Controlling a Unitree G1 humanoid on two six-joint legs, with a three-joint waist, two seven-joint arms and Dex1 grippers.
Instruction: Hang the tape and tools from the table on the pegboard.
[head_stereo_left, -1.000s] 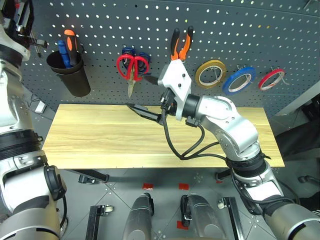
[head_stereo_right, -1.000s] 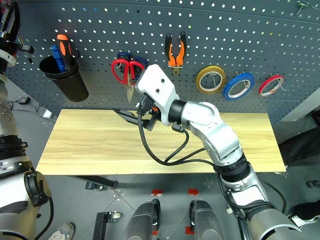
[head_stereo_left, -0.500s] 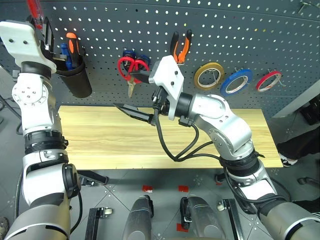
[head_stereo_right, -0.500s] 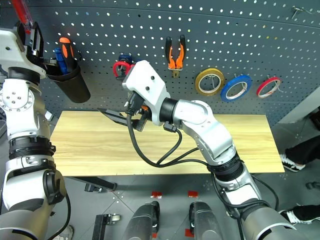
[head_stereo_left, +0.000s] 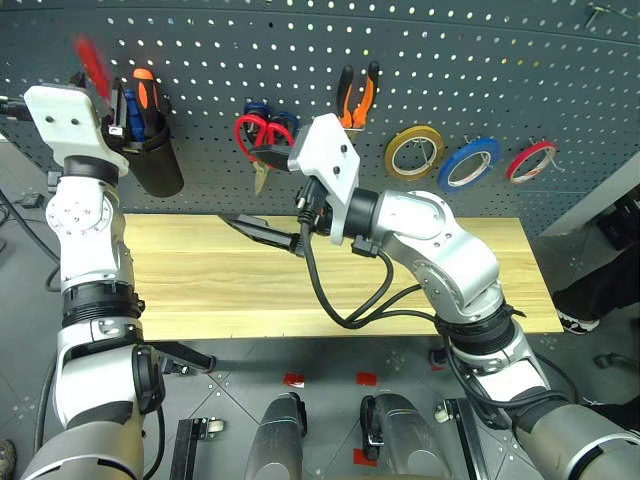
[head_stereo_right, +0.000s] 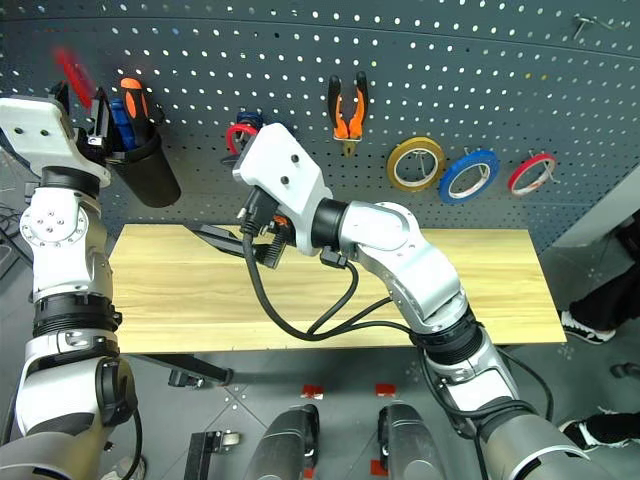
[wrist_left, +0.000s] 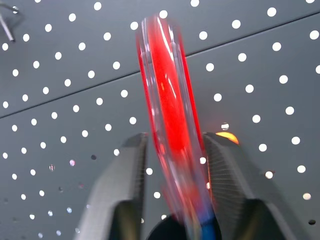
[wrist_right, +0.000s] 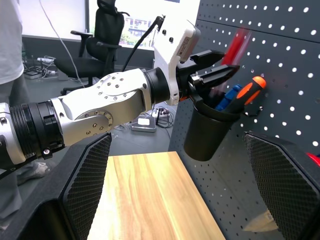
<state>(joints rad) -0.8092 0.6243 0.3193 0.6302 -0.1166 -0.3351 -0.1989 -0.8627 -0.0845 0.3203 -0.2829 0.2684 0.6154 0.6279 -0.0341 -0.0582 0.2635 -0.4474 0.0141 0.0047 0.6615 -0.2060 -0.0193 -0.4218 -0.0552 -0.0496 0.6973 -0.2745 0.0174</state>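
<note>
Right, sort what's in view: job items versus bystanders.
Job: slim red-handled screwdriver, red-handled scissors, orange-and-black pliers, blue tape roll, dark grey pegboard, light wooden table, black plastic cup.
Just about: yellow tape roll, red tape roll, orange-handled screwdriver.

Grey floor (head_stereo_left: 330, 360) under everything, with a few small red marks (head_stereo_left: 296, 377) stuck on it. Off to the side in the right wrist view: black office chair (wrist_right: 107, 35) in front of a bright window (wrist_right: 145, 25), daylight pouring in. Cables and a white power strip (wrist_right: 145, 121) lying around on the floor there. Somebody in a white top (wrist_right: 10, 40) standing at the edge.
</note>
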